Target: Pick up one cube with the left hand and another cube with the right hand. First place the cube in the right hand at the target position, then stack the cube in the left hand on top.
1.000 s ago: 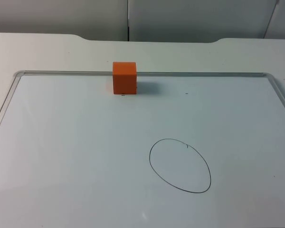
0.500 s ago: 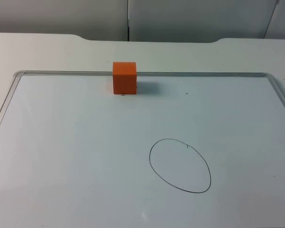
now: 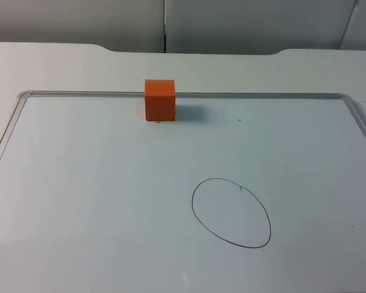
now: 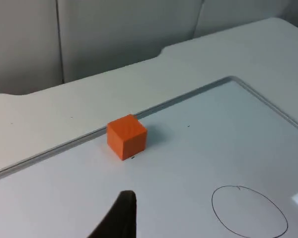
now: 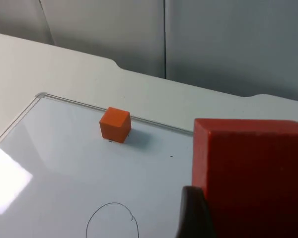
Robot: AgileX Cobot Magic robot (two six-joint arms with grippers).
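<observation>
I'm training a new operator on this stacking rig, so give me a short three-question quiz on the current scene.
1. True or false: the orange cube sits inside the drawn oval.
2. What does the right gripper hold?
A. a red cube
B. a marker
C. a sponge
3. Fill in: the orange cube stands against the whiteboard's far ____.

Key:
1. False; it stands apart from the oval, which has nothing in it.
2. A, the red cube.
3. edge
</observation>
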